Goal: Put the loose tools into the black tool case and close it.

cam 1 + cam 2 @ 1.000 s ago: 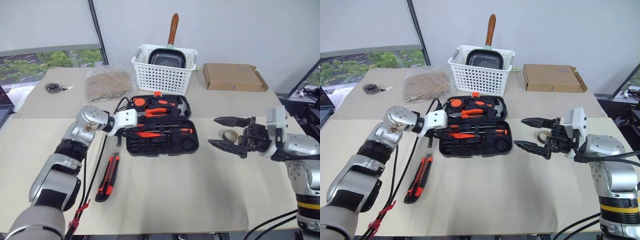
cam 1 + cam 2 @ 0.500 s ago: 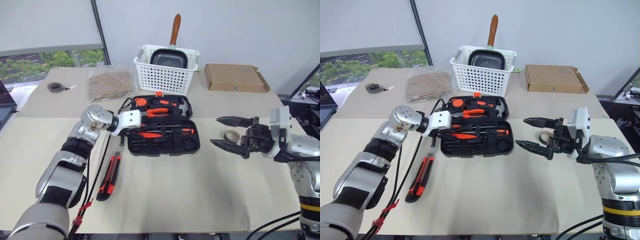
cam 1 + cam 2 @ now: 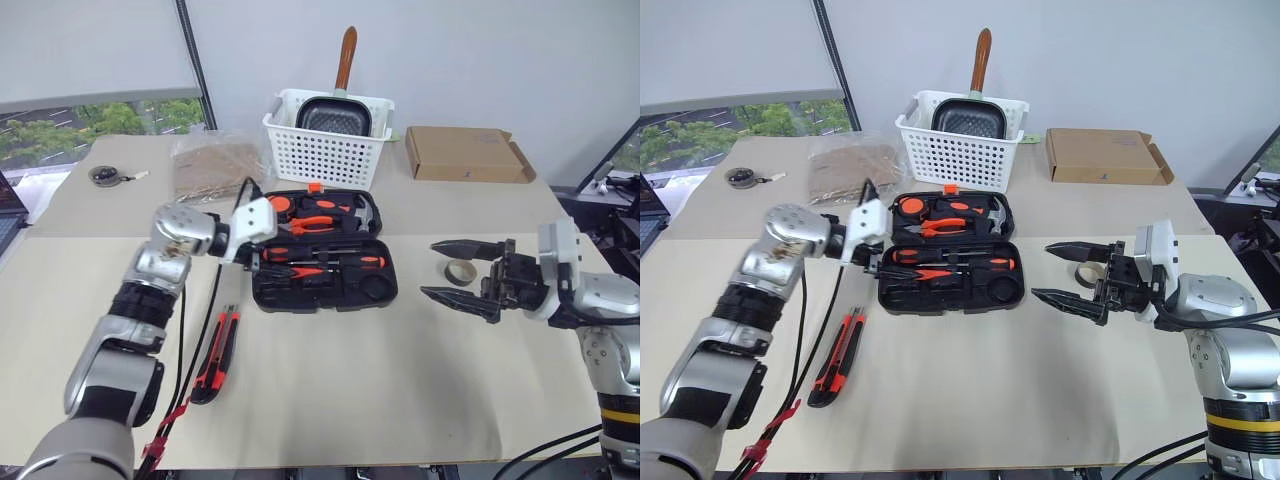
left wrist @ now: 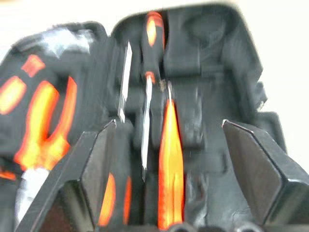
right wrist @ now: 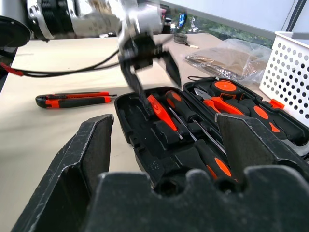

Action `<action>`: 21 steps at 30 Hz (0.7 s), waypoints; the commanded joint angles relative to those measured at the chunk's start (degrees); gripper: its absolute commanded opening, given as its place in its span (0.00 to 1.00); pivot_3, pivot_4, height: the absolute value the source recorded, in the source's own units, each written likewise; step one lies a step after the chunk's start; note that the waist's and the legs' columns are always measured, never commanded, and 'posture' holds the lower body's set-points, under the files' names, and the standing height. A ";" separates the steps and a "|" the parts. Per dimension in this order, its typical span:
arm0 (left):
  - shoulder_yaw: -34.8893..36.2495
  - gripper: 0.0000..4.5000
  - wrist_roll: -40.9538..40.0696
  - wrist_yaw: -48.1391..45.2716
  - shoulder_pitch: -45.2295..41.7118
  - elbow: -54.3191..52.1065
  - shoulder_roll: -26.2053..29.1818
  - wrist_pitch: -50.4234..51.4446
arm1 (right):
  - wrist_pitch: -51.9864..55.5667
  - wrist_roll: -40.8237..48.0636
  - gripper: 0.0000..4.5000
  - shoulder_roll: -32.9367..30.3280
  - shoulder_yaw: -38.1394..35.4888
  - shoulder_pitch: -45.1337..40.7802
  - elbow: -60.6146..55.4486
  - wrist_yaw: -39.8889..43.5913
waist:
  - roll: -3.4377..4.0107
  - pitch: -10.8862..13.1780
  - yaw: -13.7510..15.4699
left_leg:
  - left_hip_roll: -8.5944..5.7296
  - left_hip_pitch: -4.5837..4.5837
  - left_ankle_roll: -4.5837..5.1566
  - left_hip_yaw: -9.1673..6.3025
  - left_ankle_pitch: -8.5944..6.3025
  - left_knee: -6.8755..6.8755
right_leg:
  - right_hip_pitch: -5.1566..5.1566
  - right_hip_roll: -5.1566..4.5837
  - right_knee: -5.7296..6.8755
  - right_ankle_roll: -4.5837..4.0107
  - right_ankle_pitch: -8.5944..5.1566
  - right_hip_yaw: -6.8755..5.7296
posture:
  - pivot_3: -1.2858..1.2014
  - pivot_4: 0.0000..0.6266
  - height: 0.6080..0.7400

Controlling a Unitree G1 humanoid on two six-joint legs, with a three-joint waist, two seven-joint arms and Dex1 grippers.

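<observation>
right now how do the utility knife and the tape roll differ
The utility knife is long, flat and orange-and-black; the tape roll is a small pale ring. The utility knife lies left of the open tool case, below the left end effector; the tape roll lies right of the case, by the right end effector. Both rest loose on the table, outside the case.

Matt black plastic tool case (image 3: 325, 268); steel-shafted screwdrivers (image 3: 318, 262).

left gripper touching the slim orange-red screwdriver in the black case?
Apart. Right wrist view: the left gripper, fingers open, hangs above the slim orange-red screwdriver lying in the black tool case.
</observation>
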 commanded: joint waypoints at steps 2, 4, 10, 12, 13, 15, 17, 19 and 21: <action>5.21 0.71 -4.79 7.09 3.46 -9.08 -1.48 7.19 | -1.41 -0.06 0.87 -0.23 0.11 -0.80 -0.49 0.23 | 0.00 0.00 0.12 | 0.00 0.09 -0.01 0.00 0.00 0.01 | 0.09 0.00 0.01 0.01 0.00 0.03 | 0.52 0.24 0.70; 5.38 0.53 -4.07 11.25 5.82 -10.74 -3.12 8.07 | -1.56 -0.15 0.87 -0.07 0.38 -0.96 -0.29 0.19 | 0.00 0.00 0.21 | 0.00 0.15 0.00 -0.03 0.01 0.02 | 0.16 -0.01 0.02 0.02 0.00 0.02 | 0.52 0.24 0.70; 3.68 0.04 -2.02 18.14 11.81 -11.14 -6.44 8.32 | -1.55 -0.09 0.87 0.27 0.91 -0.97 -0.68 -0.22 | 0.00 0.00 0.13 | 0.00 0.14 0.00 -0.03 0.02 0.07 | 0.16 0.00 0.04 0.06 0.04 0.05 | 0.52 0.24 0.70; 2.71 0.01 -0.93 20.02 12.70 -9.52 -7.54 7.77 | -1.60 -0.14 0.87 0.26 0.96 -1.08 -0.59 -0.25 | 0.00 0.00 0.18 | 0.00 0.14 -0.01 -0.03 0.02 0.07 | 0.16 0.00 0.04 0.06 0.04 0.04 | 0.52 0.24 0.70; 2.34 0.01 -0.31 20.80 12.91 -8.65 -7.96 7.58 | -1.62 -0.14 0.87 0.23 0.95 -1.11 -0.55 -0.25 | 0.00 0.00 0.21 | 0.00 0.12 -0.01 -0.03 0.02 0.07 | 0.15 0.00 0.04 0.06 0.04 0.03 | 0.52 0.24 0.70; 1.35 0.01 0.95 21.82 12.83 -6.87 -8.40 7.46 | -1.68 -0.17 0.87 0.12 0.90 -1.06 -0.50 -0.21 | 0.00 0.00 0.20 | -0.01 0.13 -0.01 -0.04 0.03 0.08 | 0.16 -0.01 0.04 0.06 0.04 0.02 | 0.52 0.24 0.70; 0.03 0.01 2.17 22.23 12.54 -5.08 -8.49 7.76 | -1.68 -0.21 0.87 0.03 0.88 -1.06 -0.51 -0.22 | 0.00 0.00 0.19 | 0.00 0.13 -0.01 -0.03 0.02 0.08 | 0.16 -0.01 0.03 0.06 0.04 0.02 | 0.52 0.24 0.70; -1.72 0.01 3.60 21.61 12.44 -3.87 -8.06 7.24 | -1.66 -0.24 0.87 -0.01 0.85 -1.13 -0.49 -0.28 | 0.00 0.00 0.18 | 0.00 0.13 -0.01 -0.03 0.02 0.06 | 0.15 -0.01 0.02 0.06 0.04 0.03 | 0.52 0.24 0.70; -2.87 0.01 5.18 22.90 11.86 -1.57 -8.39 7.77 | -1.77 -0.32 0.87 -0.08 0.75 -1.03 -0.48 -0.29 | 0.00 0.00 0.18 | 0.00 0.12 -0.01 -0.03 0.02 0.06 | 0.14 -0.01 0.02 0.05 0.04 0.02 | 0.52 0.24 0.70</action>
